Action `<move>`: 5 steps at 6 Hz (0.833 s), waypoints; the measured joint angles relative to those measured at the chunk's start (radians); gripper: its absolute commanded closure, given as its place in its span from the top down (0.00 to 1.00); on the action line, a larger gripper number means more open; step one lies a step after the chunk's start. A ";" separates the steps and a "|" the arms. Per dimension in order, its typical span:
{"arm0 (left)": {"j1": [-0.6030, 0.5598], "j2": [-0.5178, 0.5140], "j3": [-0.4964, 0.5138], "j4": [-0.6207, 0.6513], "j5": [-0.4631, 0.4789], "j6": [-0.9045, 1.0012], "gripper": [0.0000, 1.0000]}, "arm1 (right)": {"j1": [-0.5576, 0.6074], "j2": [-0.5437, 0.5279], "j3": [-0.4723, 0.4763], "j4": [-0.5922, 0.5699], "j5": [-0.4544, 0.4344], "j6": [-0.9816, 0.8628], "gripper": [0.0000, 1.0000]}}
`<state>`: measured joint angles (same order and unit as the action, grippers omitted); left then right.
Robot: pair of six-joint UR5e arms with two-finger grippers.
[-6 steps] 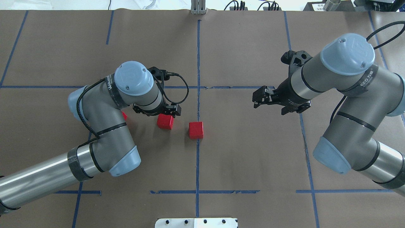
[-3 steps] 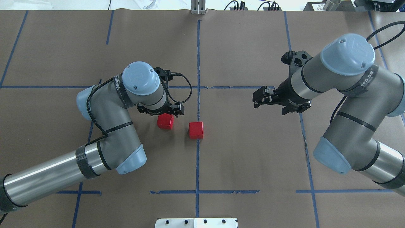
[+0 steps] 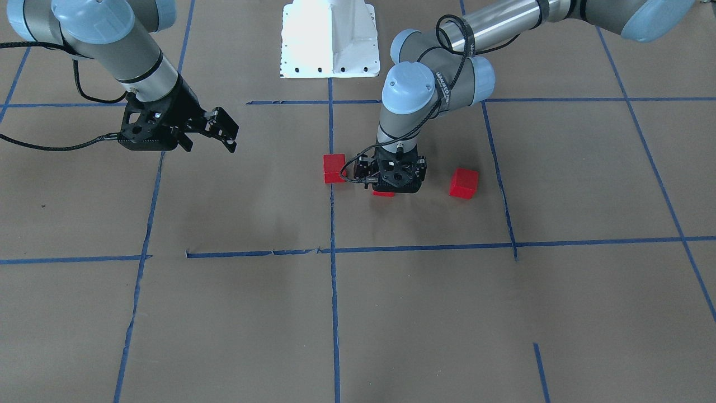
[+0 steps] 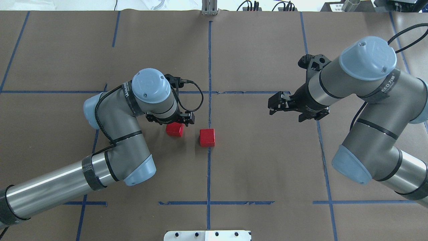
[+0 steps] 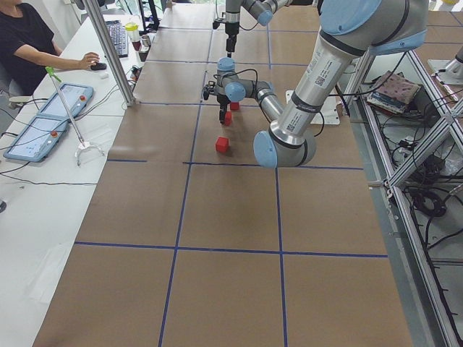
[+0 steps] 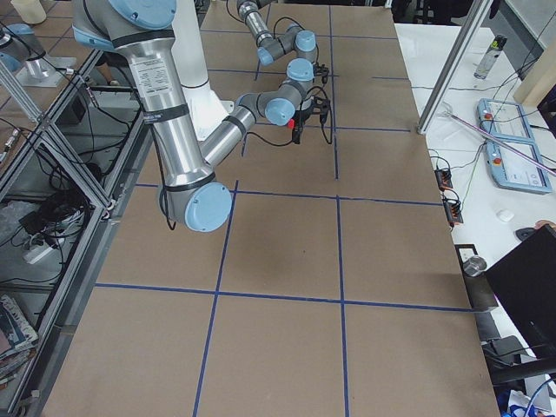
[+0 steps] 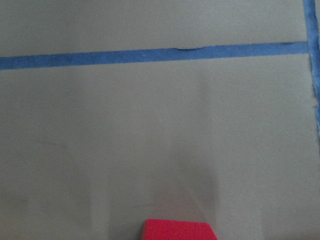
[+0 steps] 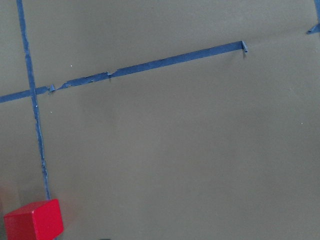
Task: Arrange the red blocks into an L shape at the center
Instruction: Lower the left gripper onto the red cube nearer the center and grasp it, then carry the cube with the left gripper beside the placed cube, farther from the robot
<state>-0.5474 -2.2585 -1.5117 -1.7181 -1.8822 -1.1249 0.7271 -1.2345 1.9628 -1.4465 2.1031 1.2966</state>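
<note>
Left gripper (image 3: 391,184) points down over the middle red block (image 3: 384,193), jaws open. It sank slightly in the last second, likely lining up a grasp. The centre red block (image 3: 334,168) sits on the tape line (image 3: 332,224), the third red block (image 3: 464,183) lies apart, and the right gripper (image 4: 270,106) hangs with jaws spread, empty.

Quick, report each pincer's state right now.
Left pincer: open; it hangs over a red block.
Right pincer: open, holding nothing.
</note>
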 measured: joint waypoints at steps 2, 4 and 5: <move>0.004 -0.012 0.003 0.002 0.000 -0.002 0.00 | 0.000 -0.002 0.000 0.000 0.000 0.000 1.00; -0.016 -0.080 0.033 0.007 0.027 -0.004 0.00 | 0.000 -0.003 0.001 0.000 0.001 0.000 1.00; -0.021 -0.127 0.075 0.011 0.061 -0.017 0.00 | 0.000 -0.004 0.001 0.000 0.001 0.000 1.00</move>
<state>-0.5681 -2.3858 -1.4371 -1.7069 -1.8216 -1.1416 0.7275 -1.2384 1.9640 -1.4465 2.1039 1.2966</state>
